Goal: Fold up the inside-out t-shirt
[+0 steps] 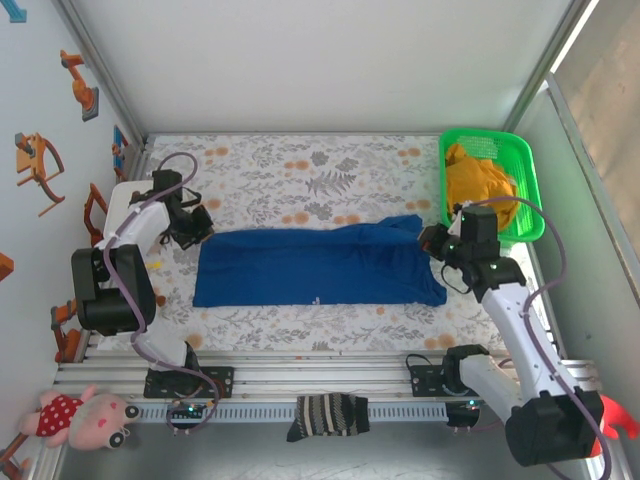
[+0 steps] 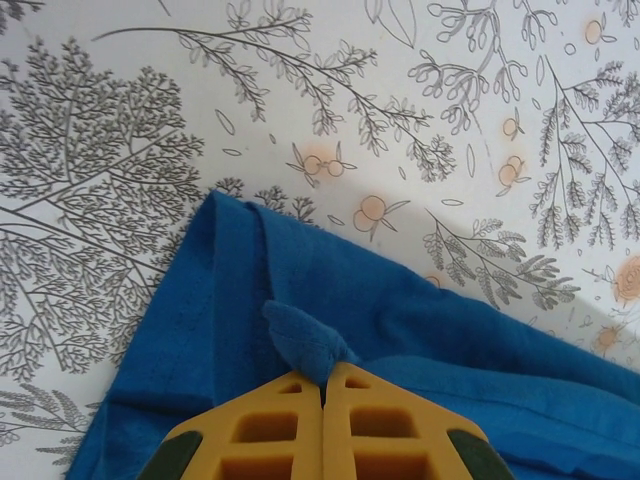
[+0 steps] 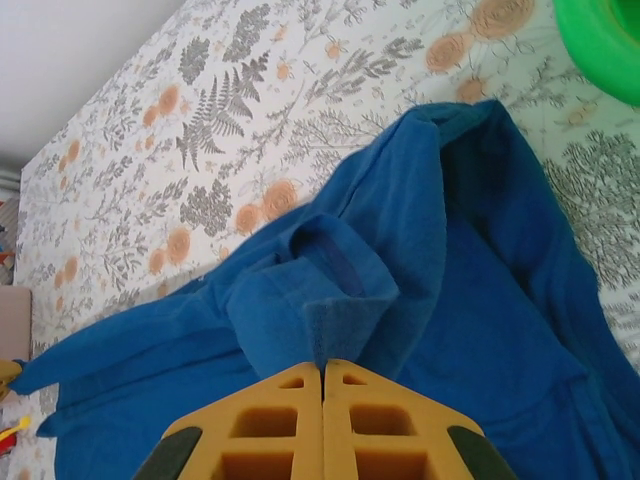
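The left gripper (image 2: 322, 374) has its yellow jaws pressed together on a small pinch of blue cloth, close to a corner of the t-shirt (image 1: 320, 268). The right gripper (image 3: 322, 364) is likewise clamped on a raised fold of the same cloth at the opposite end. The t-shirt lies as a long, mostly flat band across the flower-patterned table (image 1: 300, 165), stretched between the two arms. Just beyond the right gripper, in the far right corner, a green basket (image 1: 531, 205) holds a yellow garment (image 1: 480, 180). A striped sock (image 1: 328, 415) lies on the metal rail between the arm bases, and a doll (image 1: 85, 418) sits at the near left.
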Robot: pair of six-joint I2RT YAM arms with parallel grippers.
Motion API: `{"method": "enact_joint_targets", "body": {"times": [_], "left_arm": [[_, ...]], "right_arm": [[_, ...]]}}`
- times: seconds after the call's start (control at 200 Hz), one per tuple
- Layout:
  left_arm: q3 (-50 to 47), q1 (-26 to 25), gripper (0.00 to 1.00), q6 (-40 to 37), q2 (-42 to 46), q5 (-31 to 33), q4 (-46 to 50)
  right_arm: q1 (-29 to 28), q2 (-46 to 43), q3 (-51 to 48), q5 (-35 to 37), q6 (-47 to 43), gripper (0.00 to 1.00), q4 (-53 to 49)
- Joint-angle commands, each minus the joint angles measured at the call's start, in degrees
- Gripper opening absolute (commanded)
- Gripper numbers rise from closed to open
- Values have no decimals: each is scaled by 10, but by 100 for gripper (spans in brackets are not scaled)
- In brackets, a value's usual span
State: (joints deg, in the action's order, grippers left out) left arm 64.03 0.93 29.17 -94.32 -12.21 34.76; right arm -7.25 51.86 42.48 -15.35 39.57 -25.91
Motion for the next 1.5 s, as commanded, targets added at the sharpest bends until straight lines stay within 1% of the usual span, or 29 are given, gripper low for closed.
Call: {"method": "enact_joint_targets", "body": {"times": [0.0, 0.23, 0.29, 0.315, 0.356, 0.381, 0.406, 0.426, 0.471, 0.521, 0.576, 0.706, 0.846, 0.996, 1.097, 1.157, 1.252, 1.497], "left_arm": [[-9, 8, 0, 8, 27, 16, 13], [-39, 11, 0, 3, 37, 24, 14], [-49, 13, 3, 3, 41, 28, 17], [-54, 13, 8, 3, 42, 30, 17], [-61, 15, 28, 5, 46, 35, 19], [-64, 17, 37, 5, 48, 37, 20], [-66, 19, 43, 6, 50, 41, 22], [-66, 21, 47, 5, 52, 43, 24], [-63, 26, 59, 7, 58, 44, 29], [-56, 28, 70, 9, 68, 47, 30], [-41, 29, 75, 9, 76, 46, 34], [6, 23, 80, 11, 65, 9, 34], [66, -6, 83, 5, 14, -21, 34], [105, -38, 84, 7, -44, -21, 35], [102, -49, 84, 14, -58, -17, 31], [93, -54, 85, 18, -59, -20, 26], [81, -56, 85, 19, -53, -22, 24], [68, -57, 86, 20, -30, -20, 23]], "right_arm": [[1, -35, -21, 17, 12, 0, -47], [1, -83, -68, 34, 28, 0, -97], [1, -88, -80, 39, 32, 0, -109], [1, -90, -86, 39, 34, 0, -113], [1, -92, -91, 42, 40, 1, -125], [1, -91, -92, 44, 41, 11, -132], [1, -91, -91, 48, 40, 23, -142], [1, -91, -89, 53, 39, 30, -151], [1, -94, -82, 69, 37, 40, -168], [1, -95, -70, 76, 27, 43, -173], [1, -86, -54, 71, 14, 43, -164], [1, -19, -13, 27, -26, 43, -115], [-8, 99, 33, -22, -57, 44, -55], [-53, 237, 97, -9, -95, 45, -25], [-78, 313, 132, 18, -117, 46, -19], [-86, 349, 143, 23, -123, 46, -15], [-97, 382, 145, 31, -121, 47, -9], [-132, 406, 121, 35, -102, 47, 8]]}}
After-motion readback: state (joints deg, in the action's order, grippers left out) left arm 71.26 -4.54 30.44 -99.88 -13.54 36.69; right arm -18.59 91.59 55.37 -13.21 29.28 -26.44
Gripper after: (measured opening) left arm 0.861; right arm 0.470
